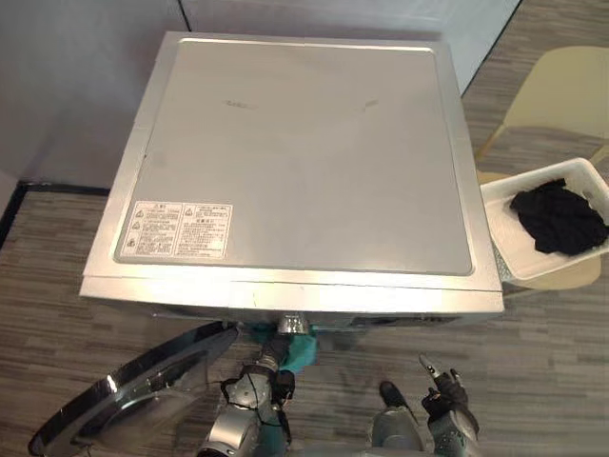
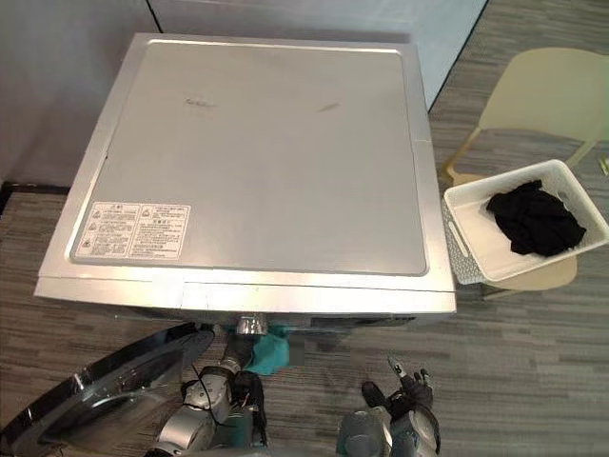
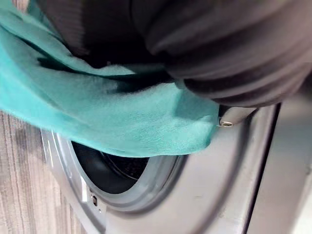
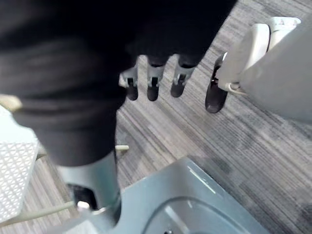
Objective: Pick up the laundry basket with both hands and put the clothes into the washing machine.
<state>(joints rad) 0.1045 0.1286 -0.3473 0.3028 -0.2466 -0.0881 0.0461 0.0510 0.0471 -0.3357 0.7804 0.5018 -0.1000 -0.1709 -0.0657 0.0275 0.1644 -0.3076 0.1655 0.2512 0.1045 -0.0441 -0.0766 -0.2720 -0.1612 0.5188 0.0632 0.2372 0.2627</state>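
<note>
A teal cloth (image 3: pixel 122 117) hangs from my left hand (image 1: pixel 273 362), which is shut on it just in front of the washing machine's dark drum opening (image 3: pixel 112 170). Seen from above, the cloth (image 1: pixel 303 350) pokes out under the front edge of the silver washing machine (image 1: pixel 304 152). The round glass door (image 1: pixel 133 390) stands swung open to the left. My right hand (image 1: pixel 442 395) hangs open and holds nothing, low at the right in front of the machine; its fingers (image 4: pixel 153 80) are relaxed above the floor. A white laundry basket (image 1: pixel 504 228) holding a black garment (image 1: pixel 559 217) stands to the right.
The basket rests on a pale yellow chair (image 1: pixel 561 95) right of the machine. Grey walls stand behind the machine and to its left. Striped grey carpet (image 1: pixel 533 381) covers the floor in front.
</note>
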